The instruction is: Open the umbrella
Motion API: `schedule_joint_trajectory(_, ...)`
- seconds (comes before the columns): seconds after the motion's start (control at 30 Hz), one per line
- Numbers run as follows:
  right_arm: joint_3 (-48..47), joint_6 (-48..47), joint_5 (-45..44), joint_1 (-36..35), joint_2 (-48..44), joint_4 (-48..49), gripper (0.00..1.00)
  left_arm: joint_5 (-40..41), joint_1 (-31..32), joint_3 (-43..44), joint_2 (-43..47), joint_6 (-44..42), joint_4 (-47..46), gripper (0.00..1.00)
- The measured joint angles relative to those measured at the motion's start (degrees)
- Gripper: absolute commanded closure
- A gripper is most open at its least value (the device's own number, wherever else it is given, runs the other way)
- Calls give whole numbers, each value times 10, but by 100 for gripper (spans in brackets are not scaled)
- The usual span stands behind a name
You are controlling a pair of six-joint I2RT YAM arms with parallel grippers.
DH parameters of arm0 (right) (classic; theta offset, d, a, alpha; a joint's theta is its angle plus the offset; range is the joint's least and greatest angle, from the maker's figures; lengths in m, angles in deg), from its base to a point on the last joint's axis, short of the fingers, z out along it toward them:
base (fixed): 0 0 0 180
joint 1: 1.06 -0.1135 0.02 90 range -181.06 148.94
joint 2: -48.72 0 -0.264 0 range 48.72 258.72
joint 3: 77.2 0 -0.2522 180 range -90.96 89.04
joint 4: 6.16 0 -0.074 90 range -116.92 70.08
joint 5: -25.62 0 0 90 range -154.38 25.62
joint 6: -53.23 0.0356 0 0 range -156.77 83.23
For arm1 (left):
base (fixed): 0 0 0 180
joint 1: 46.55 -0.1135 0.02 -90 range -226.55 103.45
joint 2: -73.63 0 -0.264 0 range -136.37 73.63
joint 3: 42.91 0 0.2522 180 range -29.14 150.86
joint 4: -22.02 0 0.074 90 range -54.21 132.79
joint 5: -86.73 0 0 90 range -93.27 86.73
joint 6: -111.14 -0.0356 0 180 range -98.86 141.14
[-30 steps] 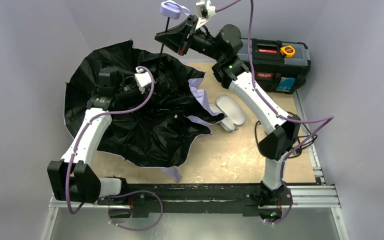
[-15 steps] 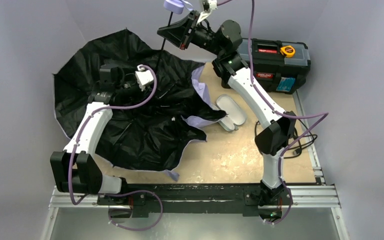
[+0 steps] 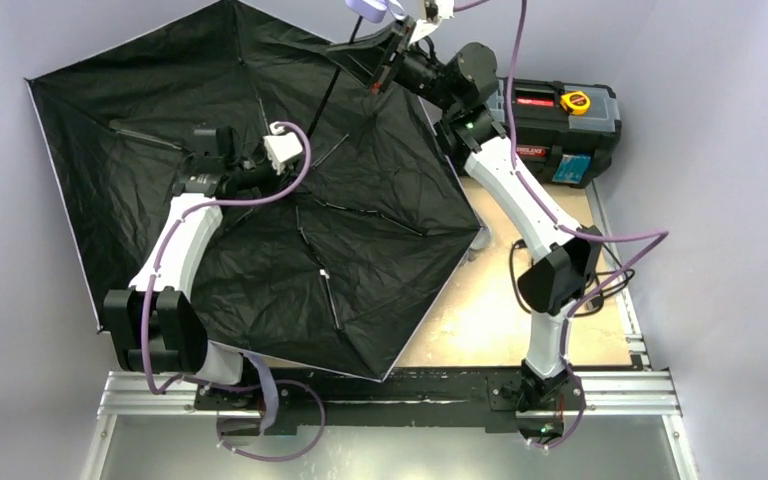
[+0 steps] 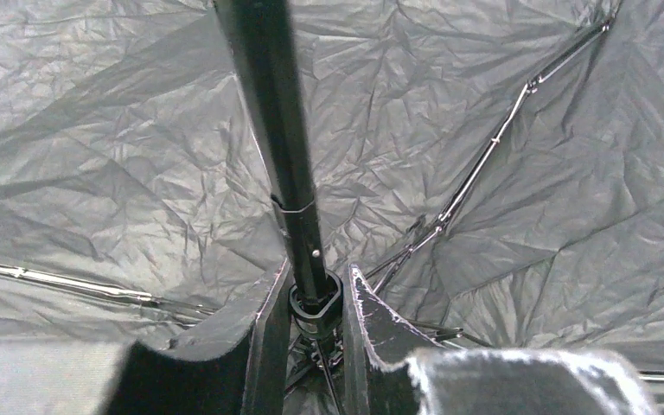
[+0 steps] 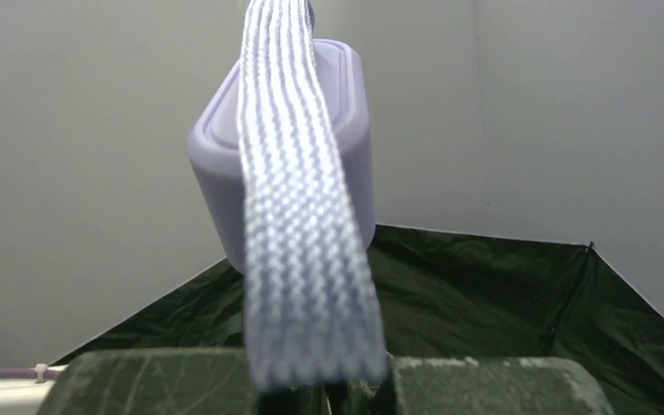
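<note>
Black underside of umbrella (image 3: 360, 250) spread taut, ribs extended, over left of counter (image 3: 500, 320). Left tool (image 4: 316, 298) pinches shaft (image 4: 281, 147) at hub. Right tool (image 5: 337, 385) pressed together below handle (image 5: 350, 147), strap (image 5: 303, 259) hanging loose. Opening looks done; only release left.

Honestly couldn't read a single word here. The only lettering sat on the black toolbox (image 3: 558, 128), off to the right of the right gripper (image 3: 375, 55) and a bit nearer the arm bases. It had a red label (image 3: 535, 101) on the lid, a small badge (image 3: 528, 150) with pale letters on the front, and a teal sticker (image 3: 570, 168) beside that. All of it was too blurry to make out. The yellow tape measure (image 3: 575, 101) on the lid showed nothing legible either.
</note>
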Motion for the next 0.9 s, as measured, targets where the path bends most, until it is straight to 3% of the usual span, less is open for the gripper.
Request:
schedule_joint_trajectory(0.03,23,-2,-4,0,-13,8,91,2,-3,3,0,2,2,100)
schedule_joint_trajectory(0.17,136,-1,-10,5,-96,37,28,37,-8,39,-1,2,24,100)
schedule_joint_trajectory(0.23,189,-7,-9,10,-162,52,13,70,-22,72,-8,-1,35,100)
schedule_joint_trajectory(0.33,255,-41,-5,16,-273,66,6,102,-37,135,-17,-18,50,100)
schedule_joint_trajectory(0.53,405,-160,-8,16,-461,-1,4,124,-43,254,-15,-107,54,100)
schedule_joint_trajectory(0.63,396,-190,-24,29,-464,-58,4,121,-42,277,-3,-184,38,100)
schedule_joint_trajectory(0.9,273,-174,-66,94,-357,-182,1,96,-43,283,14,-426,22,100)
